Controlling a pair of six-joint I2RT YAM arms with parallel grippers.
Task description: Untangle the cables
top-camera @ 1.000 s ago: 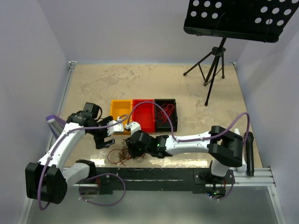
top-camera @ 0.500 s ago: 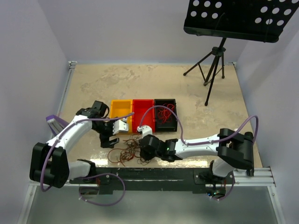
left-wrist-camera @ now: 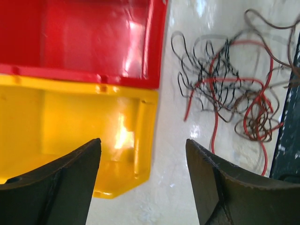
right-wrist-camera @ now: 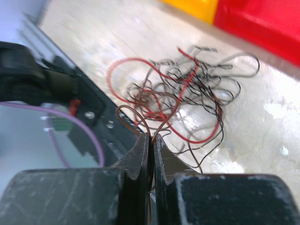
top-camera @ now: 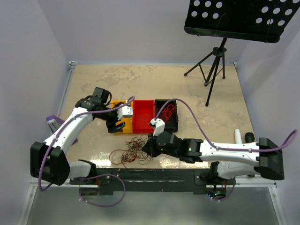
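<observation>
A tangle of thin red and black-brown cables (top-camera: 131, 151) lies on the table near the front edge; it also shows in the left wrist view (left-wrist-camera: 229, 89) and the right wrist view (right-wrist-camera: 187, 101). My right gripper (top-camera: 147, 149) (right-wrist-camera: 150, 137) is shut on a brown cable (right-wrist-camera: 136, 117) that loops out of the pile's near side. My left gripper (top-camera: 114, 126) (left-wrist-camera: 143, 176) is open and empty, hanging over the front corner of the yellow bin (left-wrist-camera: 79, 136), left of the pile.
Three bins stand in a row behind the pile: yellow (top-camera: 119, 112), red (top-camera: 143, 115), and black (top-camera: 167, 114) holding several red wires. A black rail (top-camera: 154, 178) runs along the front edge. A music stand tripod (top-camera: 213, 70) stands at the back right.
My right arm has swung out to the right and its gripper has shifted right along the pile, drawing wires with it. My left gripper has moved back toward the yellow bin.
</observation>
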